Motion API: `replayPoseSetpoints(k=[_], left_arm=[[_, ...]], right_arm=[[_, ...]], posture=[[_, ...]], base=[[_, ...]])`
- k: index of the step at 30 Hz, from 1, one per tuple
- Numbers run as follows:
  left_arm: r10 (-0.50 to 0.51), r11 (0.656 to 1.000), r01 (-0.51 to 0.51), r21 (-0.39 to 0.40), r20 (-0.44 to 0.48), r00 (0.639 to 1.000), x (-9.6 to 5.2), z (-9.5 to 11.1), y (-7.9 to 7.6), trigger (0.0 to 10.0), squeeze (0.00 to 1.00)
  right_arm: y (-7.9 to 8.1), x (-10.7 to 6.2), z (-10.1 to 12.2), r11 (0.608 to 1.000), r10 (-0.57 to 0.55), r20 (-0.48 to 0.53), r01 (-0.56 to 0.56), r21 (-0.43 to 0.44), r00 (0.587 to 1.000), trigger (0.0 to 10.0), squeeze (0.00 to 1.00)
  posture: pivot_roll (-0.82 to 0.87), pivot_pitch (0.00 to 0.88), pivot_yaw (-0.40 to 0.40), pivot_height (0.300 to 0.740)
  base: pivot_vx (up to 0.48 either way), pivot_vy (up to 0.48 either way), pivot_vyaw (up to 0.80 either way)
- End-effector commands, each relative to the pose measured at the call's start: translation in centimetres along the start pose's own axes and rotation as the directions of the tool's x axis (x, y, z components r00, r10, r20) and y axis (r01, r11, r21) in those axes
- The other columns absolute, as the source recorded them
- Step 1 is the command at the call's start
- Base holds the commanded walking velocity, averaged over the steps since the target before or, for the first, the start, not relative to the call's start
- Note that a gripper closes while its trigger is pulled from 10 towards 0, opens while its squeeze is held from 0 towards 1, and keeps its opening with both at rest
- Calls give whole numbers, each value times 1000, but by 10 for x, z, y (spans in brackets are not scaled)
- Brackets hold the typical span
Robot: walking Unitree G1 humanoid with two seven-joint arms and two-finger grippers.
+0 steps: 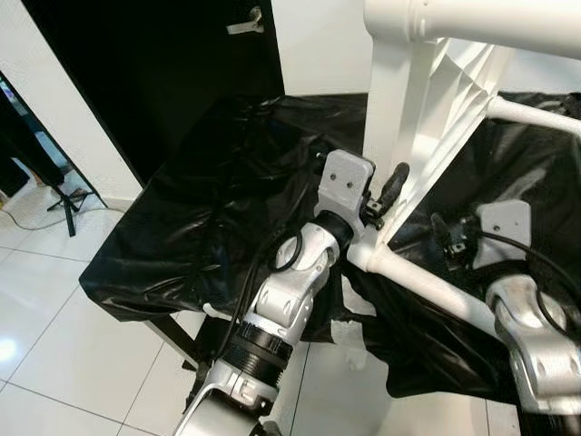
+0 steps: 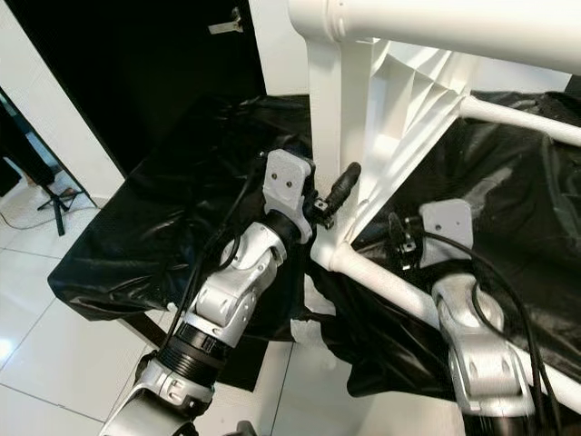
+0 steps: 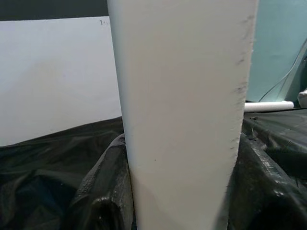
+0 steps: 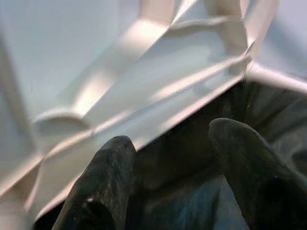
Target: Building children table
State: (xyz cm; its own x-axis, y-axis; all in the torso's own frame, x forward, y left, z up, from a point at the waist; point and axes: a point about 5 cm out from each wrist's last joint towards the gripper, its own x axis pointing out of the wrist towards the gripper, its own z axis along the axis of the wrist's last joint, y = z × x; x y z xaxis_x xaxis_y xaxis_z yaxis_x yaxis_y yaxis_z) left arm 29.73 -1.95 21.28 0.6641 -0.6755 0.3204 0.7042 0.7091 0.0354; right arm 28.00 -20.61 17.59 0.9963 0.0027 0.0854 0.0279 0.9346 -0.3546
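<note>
Left end effector [image 1: 386, 202] against white table leg [image 1: 392, 136], grip unclear; right end effector [image 4: 168, 179] fingers apart, empty.

Table frame [image 1: 427, 118] on sheeted bench [image 1: 182, 227], door [image 1: 154, 73] behind.

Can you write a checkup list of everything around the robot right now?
Surface: table draped in crinkled black plastic sheet.
Job's things: white plastic kids' table tipped on its side on the sheet; white leg sticking out toward the robot.
Clutter: nothing seen.
Grippers: left gripper at the white upright post; right gripper open, fingers apart, near the ribbed underside.
Cables: black cables along the left arm and over the right wrist; a thin cord on the floor.
Surroundings: white tile floor, white wall, dark door with handle, stand foot.
</note>
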Motion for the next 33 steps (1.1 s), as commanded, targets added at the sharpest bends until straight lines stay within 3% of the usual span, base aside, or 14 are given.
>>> replayPoseSetpoints(k=[1,2,3,4,5,9,11,16,24,29,30,31,32,33], left_arm=[[-55,998,55,6,-23,998,1,-4,-9,0,0],[-55,998,55,6,-23,998,1,-4,-9,0,0],[-51,999,52,7,-25,998,0,-4,-9,0,0],[-51,999,52,7,-25,998,0,-4,-9,0,0],[-47,999,47,7,-26,999,0,-5,-8,0,0],[-43,999,43,7,-27,999,-1,-5,-7,0,0],[-41,999,41,8,-27,999,-2,-6,-7,0,0],[-39,999,39,9,-26,999,-2,-6,-6,0,0],[-35,999,36,5,-25,999,-5,-6,-6,0,0],[-33,999,33,-5,-20,999,-7,-6,-5,0,0],[-32,999,32,-12,-13,999,-9,-6,-5,0,0],[-29,999,29,-16,-2,1000,-10,-4,-4,0,0],[-25,1000,25,-19,6,1000,-11,-3,-3,0,0],[-17,1000,17,-22,14,1000,-12,-2,-2,706,0]], right_arm=[[3,2,-4,1000,11,-10,-11,-7,1000,8588,0],[3,2,-4,1000,11,-10,-11,-7,1000,8588,0],[0,14,-6,1000,-17,-14,16,-9,1000,3137,0],[0,14,-6,1000,-17,-14,16,-9,1000,3137,0],[-6,26,-9,998,-61,-25,61,-7,998,0,0],[-13,40,-11,994,-109,-40,108,-13,993,0,0],[-28,63,-11,979,-200,-59,198,-45,978,0,0],[-38,77,-9,968,-246,-62,241,-73,967,0,0],[-33,92,-12,986,-156,-91,149,-77,983,0,0],[-5,95,-14,996,70,-90,-65,56,993,0,0],[11,90,-13,974,200,-64,-191,122,978,471,0],[20,84,-11,954,255,-36,-245,172,966,3216,0],[24,80,-11,945,268,-17,-260,197,963,10000,0],[24,75,-9,945,260,-1,-254,207,966,10000,0]], posture=[[34,0,98,740],[34,0,98,740],[46,0,93,740],[46,0,93,740],[55,0,91,740],[62,0,89,740],[73,0,85,740],[77,0,85,740],[87,0,82,740],[97,0,77,740],[94,0,76,740],[93,0,74,740],[92,0,73,740],[89,0,74,740]], base=[[0,0,0],[0,0,0],[0,0,0],[0,0,0],[0,0,0],[0,0,0],[0,0,0],[0,0,0],[0,0,0],[0,0,0],[0,0,0],[0,0,0],[0,0,0],[0,0,0]])
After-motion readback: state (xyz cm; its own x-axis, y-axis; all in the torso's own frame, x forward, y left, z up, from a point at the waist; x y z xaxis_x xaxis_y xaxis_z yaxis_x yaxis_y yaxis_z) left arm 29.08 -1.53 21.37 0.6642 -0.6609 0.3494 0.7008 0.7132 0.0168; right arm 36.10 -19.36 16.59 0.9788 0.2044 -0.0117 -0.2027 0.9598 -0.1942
